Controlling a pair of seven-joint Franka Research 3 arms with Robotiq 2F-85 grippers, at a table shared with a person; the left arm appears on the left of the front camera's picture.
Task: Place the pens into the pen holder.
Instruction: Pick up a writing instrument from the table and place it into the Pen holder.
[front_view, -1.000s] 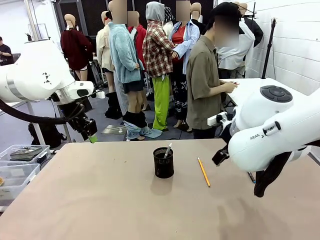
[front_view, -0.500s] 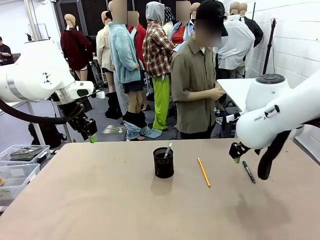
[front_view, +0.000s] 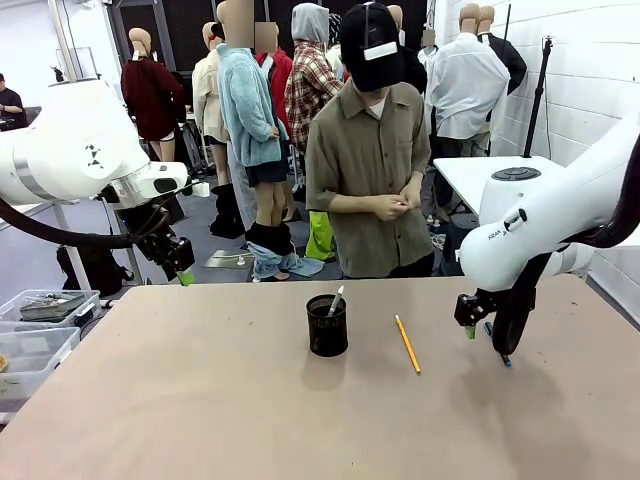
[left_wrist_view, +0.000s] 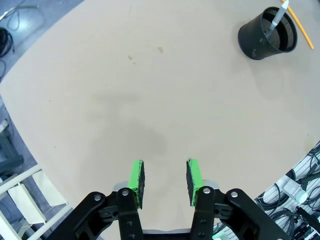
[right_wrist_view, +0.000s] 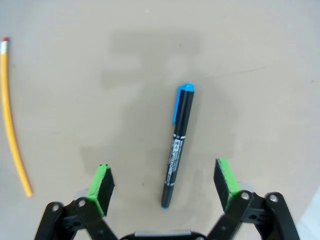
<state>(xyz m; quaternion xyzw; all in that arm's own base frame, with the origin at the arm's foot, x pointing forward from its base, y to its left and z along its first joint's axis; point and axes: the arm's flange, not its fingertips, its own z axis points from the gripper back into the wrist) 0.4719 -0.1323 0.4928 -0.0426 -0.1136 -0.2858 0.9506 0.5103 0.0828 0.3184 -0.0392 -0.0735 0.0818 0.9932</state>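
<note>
The black mesh pen holder (front_view: 327, 325) stands mid-table with a white-silver pen (front_view: 336, 300) leaning in it; the left wrist view has the holder (left_wrist_view: 267, 34) at top right. A yellow-orange pencil (front_view: 407, 343) lies to its right, with a pink-red eraser end (right_wrist_view: 4, 40). Further right a black pen with a blue cap (right_wrist_view: 178, 141) lies flat. My right gripper (right_wrist_view: 164, 185) hovers open just above it, the pen between its fingers (front_view: 471, 328). My left gripper (left_wrist_view: 164, 180) is open and empty, held high over the table's far left part.
A person (front_view: 375, 170) stands at the far side, hands clasped at the chest. Clear plastic bins (front_view: 40, 318) sit off the table's left edge. A white table (front_view: 478, 180) stands behind at the right. Bare tabletop (front_view: 200, 400) stretches across the front.
My right arm has swung back and lowered its gripper over the blue-capped pen. The person has stepped left to stand behind the table's middle. The left arm is still.
</note>
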